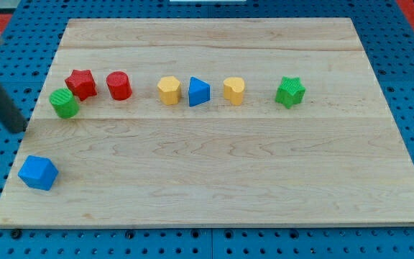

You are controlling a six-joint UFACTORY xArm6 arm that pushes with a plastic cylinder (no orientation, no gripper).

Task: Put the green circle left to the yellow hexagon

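Tip: my tip (18, 128) at the tabletop's (214, 180) left edge, near the green circle (64, 103).
Pincer: cannot tell, none shows.
Yellow hexagon (168, 91): well right of the circle.

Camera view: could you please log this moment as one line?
tip off board's left edge | green circle by red star | yellow hexagon mid-row | not yet placed

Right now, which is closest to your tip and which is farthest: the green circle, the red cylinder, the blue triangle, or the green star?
Measured from my tip at the view's left edge:
1. Green circle, just right of the tip.
2. Red cylinder, farther right in the row.
3. Blue triangle, mid-row.
4. Green star, far right end.
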